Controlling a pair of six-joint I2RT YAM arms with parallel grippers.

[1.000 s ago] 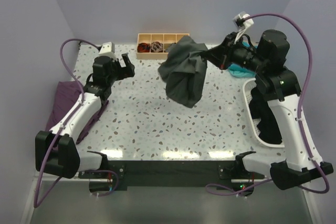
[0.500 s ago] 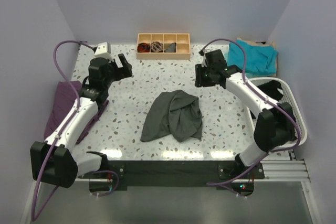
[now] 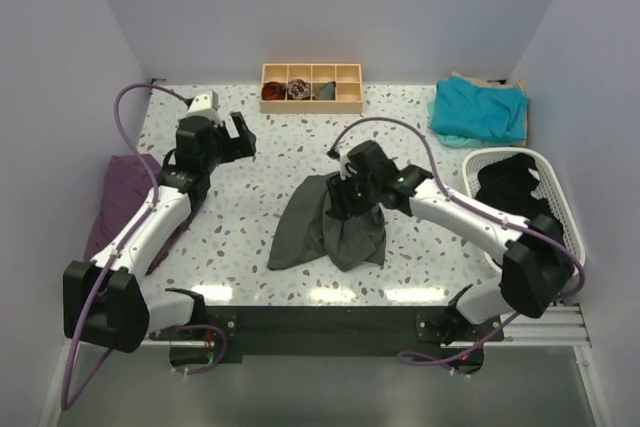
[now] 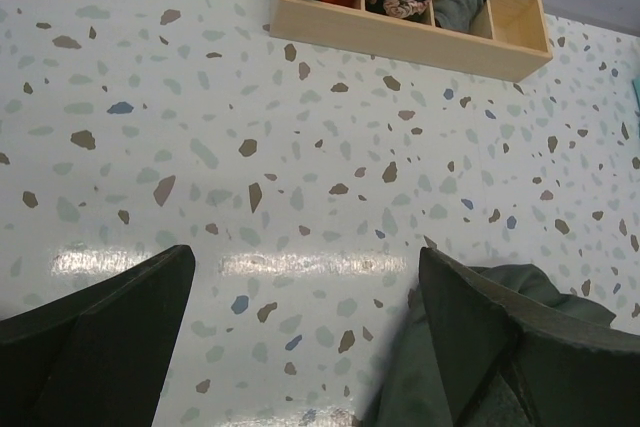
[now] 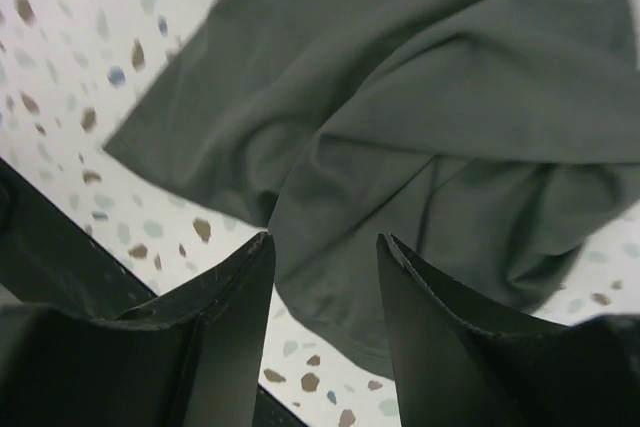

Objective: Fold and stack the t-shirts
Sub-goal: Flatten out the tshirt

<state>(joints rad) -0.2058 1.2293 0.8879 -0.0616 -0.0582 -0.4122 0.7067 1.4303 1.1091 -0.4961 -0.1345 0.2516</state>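
Two empty tools: left tool point(image 3: 240, 133) wide over table point(image 3: 250, 237), right tool point(image 3: 345, 197) part-open over far edge of grey t-shirt point(image 3: 320, 237).

A charcoal grey t-shirt point(image 3: 330, 232) lies crumpled near the middle of the desk point(image 3: 240, 237), with the right gripper point(image 3: 343, 199) low over its far edge, its jaws lost against the dark cloth. The left gripper point(image 3: 244, 137) hangs over bare desk to the left, jaws apart, well apart from the shirt. A teal t-shirt point(image 3: 478, 110) lies in the far right corner, near a white basket point(image 3: 512, 151) holding dark clothes point(image 3: 510, 187); a wooden compartment tray point(image 3: 311, 99) sits at the far edge.
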